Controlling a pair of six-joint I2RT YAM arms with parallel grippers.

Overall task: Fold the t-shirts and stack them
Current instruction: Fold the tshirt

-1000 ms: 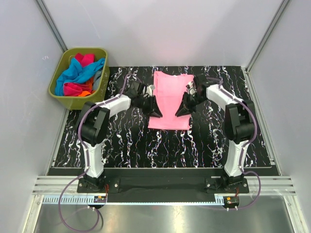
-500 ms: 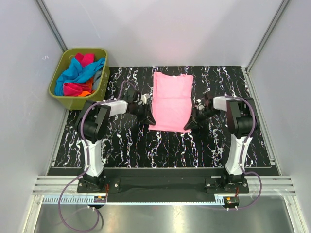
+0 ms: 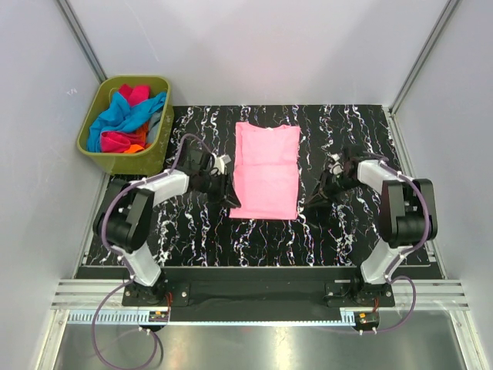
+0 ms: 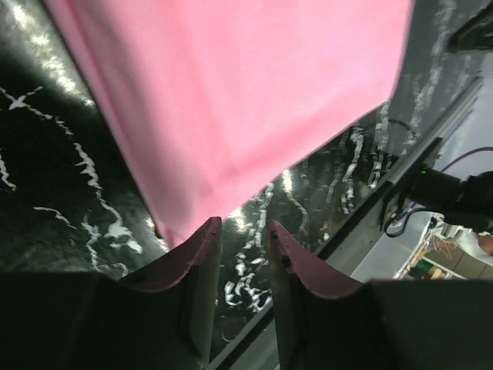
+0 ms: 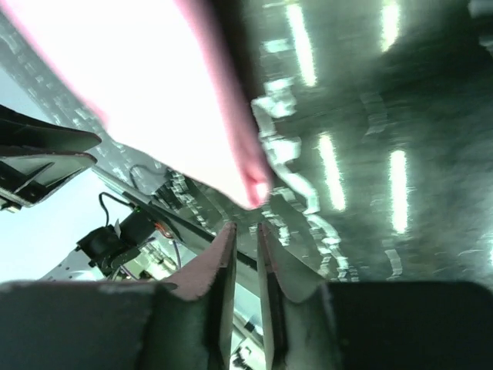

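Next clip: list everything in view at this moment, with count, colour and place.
folded t-shirt: one, light pink, lying flat at the middle of the table.
heaped t-shirts: count hidden in the pile, blue, magenta, orange and grey, inside the bin.
bin: one, olive green, at the table's far left corner.
table: one, black with white veining, under both arms.
left claw: one, dark, open, at the folded t-shirt's near left corner, nothing between its fingers.
right claw: one, dark, narrowly open, just off the folded t-shirt's near right corner, holding nothing.
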